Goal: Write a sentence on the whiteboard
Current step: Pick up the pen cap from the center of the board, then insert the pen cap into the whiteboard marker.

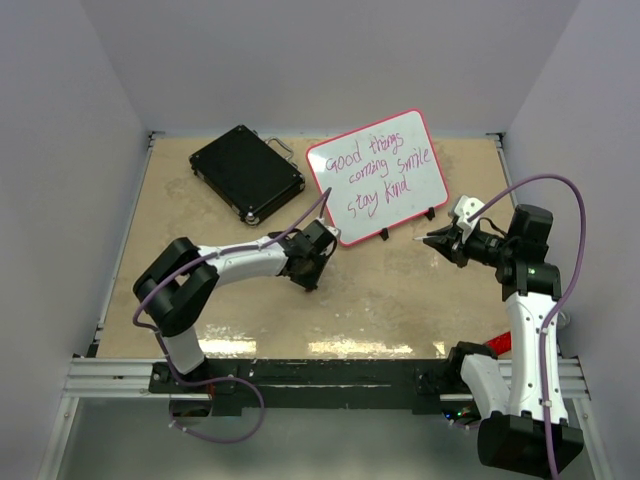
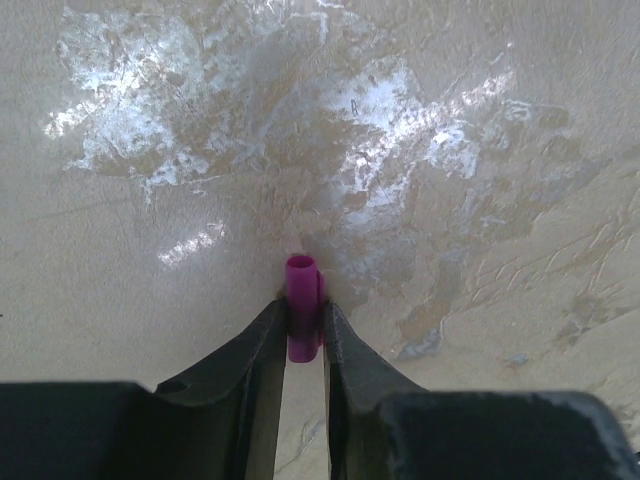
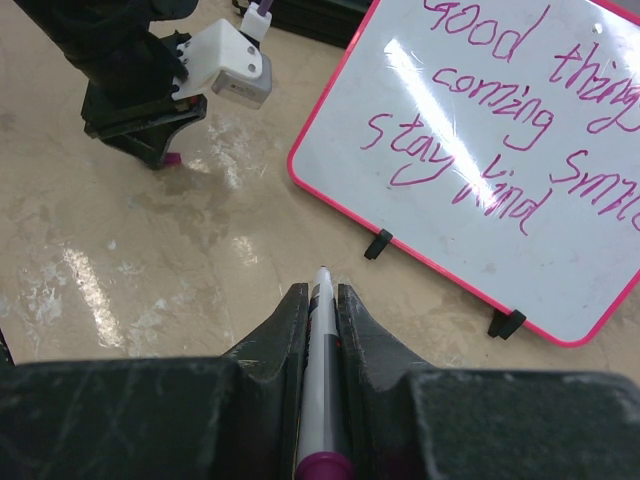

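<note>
One board [image 1: 425, 190] stands at the back middle of the table [image 1: 380, 300], tilted on two small black feet [image 3: 377, 244]. The sentence [image 1: 385, 170] on it fills three pink lines: "Good things coming smile stay kind". The right wrist view cuts off its right end. The right claw [image 3: 320, 295] is closed on one marker [image 3: 320, 380], near the board's front. The left claw [image 2: 303, 312] pinches one purple cap [image 2: 301, 275] low over the table. One black case [image 1: 245, 172] lies left of the board

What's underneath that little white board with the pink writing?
Two small black feet show under the near edge of the whiteboard, resting on the tan table. Whatever lies further beneath is covered by the board itself.
</note>
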Action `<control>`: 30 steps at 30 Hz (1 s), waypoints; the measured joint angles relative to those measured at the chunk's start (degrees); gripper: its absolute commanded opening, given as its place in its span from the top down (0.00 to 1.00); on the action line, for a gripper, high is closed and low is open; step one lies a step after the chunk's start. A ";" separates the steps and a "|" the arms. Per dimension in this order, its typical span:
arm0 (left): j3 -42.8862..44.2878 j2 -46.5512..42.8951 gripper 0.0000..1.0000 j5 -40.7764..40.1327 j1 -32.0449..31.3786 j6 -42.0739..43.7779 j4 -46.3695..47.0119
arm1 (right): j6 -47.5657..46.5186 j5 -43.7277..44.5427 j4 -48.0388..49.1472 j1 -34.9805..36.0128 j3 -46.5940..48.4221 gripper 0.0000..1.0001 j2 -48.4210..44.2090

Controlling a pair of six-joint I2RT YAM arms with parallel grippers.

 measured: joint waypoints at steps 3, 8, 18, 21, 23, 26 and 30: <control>-0.59 -0.11 0.94 1.03 0.74 -0.11 2.10 | 0.00 0.00 0.00 0.00 0.00 1.00 0.00; -1.64 -0.74 1.00 2.25 1.14 0.96 4.74 | -0.02 0.00 0.00 0.00 0.00 1.00 0.15; -4.92 -6.16 1.00 4.46 1.11 11.63 7.43 | -1.36 -1.97 -0.94 0.00 0.02 1.00 3.08; -6.54 -11.17 1.00 6.75 1.07 15.43 11.76 | -3.21 -3.89 -2.82 0.00 0.33 1.00 6.86; -8.24 -14.80 1.00 9.07 1.03 17.62 16.48 | -4.81 -5.01 -4.81 0.04 0.81 1.00 10.01; -10.99 -18.40 1.00 12.63 0.63 19.34 24.63 | -7.54 -6.99 -7.82 0.59 2.36 1.00 14.84; -14.49 -19.02 1.00 16.92 -0.46 20.46 35.23 | -12.09 -9.53 -12.48 3.06 5.25 1.00 20.94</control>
